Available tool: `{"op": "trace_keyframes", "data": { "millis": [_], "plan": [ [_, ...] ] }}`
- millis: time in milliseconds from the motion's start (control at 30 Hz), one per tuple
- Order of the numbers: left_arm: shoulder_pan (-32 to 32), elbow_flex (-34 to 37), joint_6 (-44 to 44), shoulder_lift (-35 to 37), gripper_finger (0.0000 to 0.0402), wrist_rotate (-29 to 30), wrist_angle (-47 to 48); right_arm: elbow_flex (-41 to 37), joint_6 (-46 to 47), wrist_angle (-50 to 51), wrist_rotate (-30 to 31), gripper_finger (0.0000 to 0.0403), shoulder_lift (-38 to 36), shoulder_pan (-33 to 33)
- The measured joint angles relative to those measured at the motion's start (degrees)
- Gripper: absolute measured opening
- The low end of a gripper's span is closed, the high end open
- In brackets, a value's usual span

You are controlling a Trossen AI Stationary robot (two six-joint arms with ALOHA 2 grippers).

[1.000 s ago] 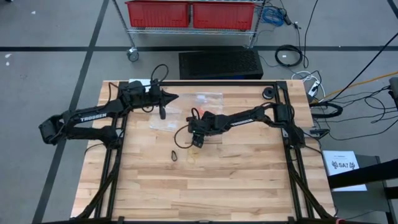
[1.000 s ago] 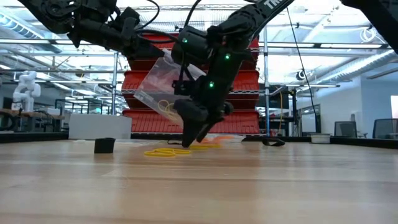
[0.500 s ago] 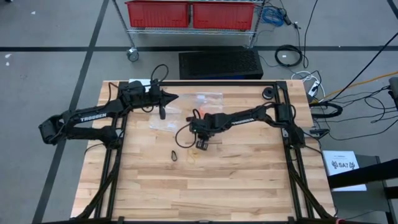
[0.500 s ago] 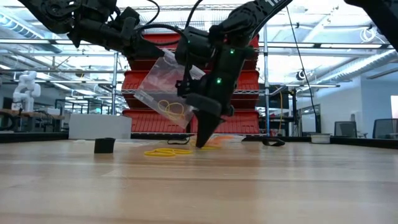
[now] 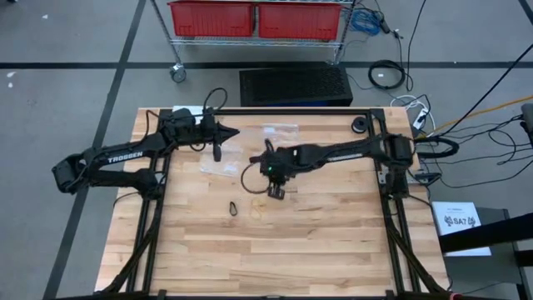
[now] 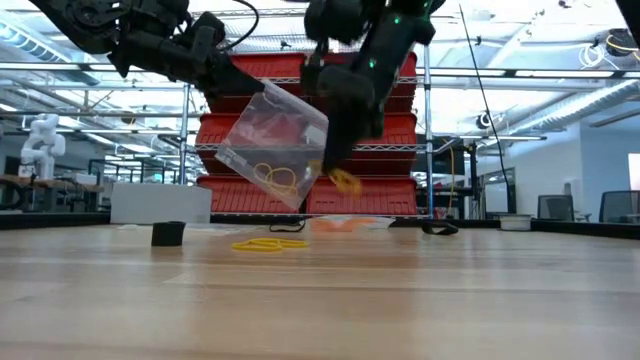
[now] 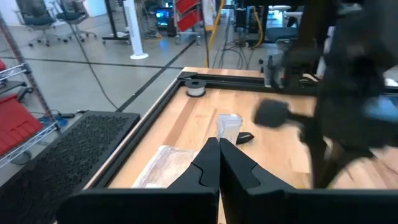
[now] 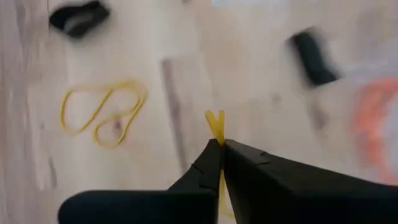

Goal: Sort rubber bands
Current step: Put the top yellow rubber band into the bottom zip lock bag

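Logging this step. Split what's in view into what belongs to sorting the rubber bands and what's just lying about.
Belongs to the job:
- yellow rubber band pinched in the right gripper, lifted off the table
- yellow bands lying on the wood
- orange bands farther back
- black band
- clear bag with yellow bands inside, held up by the left gripper

Lying about:
- red bins
- floor cables

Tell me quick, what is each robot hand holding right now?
Left end effector: shut on the clear bag, held up in the air.
Right end effector: shut on a yellow rubber band, lifted off the table.
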State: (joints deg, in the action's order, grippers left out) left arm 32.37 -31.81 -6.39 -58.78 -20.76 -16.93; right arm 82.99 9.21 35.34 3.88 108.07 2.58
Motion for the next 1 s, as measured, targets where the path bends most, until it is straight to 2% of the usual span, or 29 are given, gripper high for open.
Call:
{"op": "trace_keyframes", "data": {
  "millis": [200,400,667,1000],
  "plan": [
    [-2.63,-0.02,0.0,-0.22,0.0,-0.38,0.0,0.19,-3.06,-4.0,8.45,0.0,-8.08,-0.13],
    [-5.1,-0.02,-0.02,-0.22,0.0,-0.39,-0.05,0.22,-7.88,-7.45,15.36,0.0,-12.0,0.19],
    [-7.41,-0.02,0.0,-0.2,0.0,-0.38,-0.1,0.21,-12.03,-11.16,14.95,0.0,-11.57,1.91],
    [-7.77,-0.08,0.0,-0.2,0.0,-0.21,-1.13,0.3,-11.54,-12.92,3.46,0.0,-9.13,4.39]
  ]
}}
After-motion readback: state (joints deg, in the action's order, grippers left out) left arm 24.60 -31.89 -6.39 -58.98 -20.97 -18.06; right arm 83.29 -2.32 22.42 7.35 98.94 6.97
